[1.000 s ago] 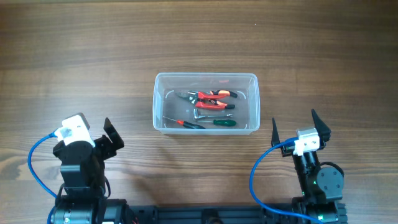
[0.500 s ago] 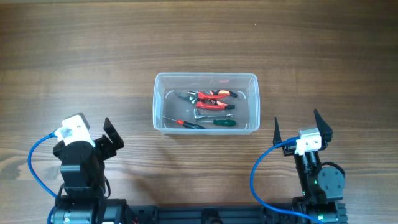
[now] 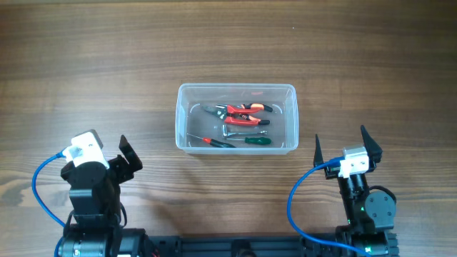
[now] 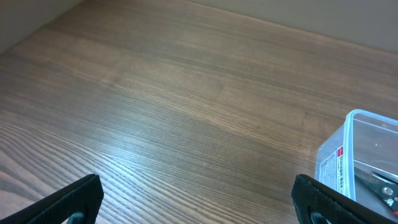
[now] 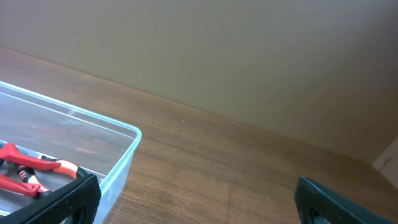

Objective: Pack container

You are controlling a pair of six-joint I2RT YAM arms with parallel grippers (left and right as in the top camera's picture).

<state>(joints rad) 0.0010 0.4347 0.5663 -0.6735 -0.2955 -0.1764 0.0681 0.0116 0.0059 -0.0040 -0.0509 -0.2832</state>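
The clear plastic container point(image 3: 235, 86) stands mid-table with several hand tools in it: red-handled pliers point(image 3: 246, 109), a green-handled screwdriver point(image 3: 257, 140) and a metal wrench point(image 3: 232, 132). My left gripper point(image 3: 129, 158) is open and empty, near the front edge, left of and below the container. My right gripper point(image 3: 339, 140) is open and empty just off the container's front right corner. In the left wrist view the gripper point(image 4: 199, 202) spans bare wood, with the container point(image 4: 336, 165) at the right. In the right wrist view the gripper point(image 5: 198, 202) frames mostly bare wood, with the container's rim point(image 5: 93, 121) and the pliers point(image 5: 31, 168) at the left.
Wood-grain table point(image 3: 86, 64) runs all around the container. Blue cables point(image 3: 43, 185) loop beside each arm base at the front edge. A beige wall point(image 5: 249, 56) rises behind the table's far edge.
The right gripper has drifted very slightly toward the front right. The left arm, the container and the tools have not moved.
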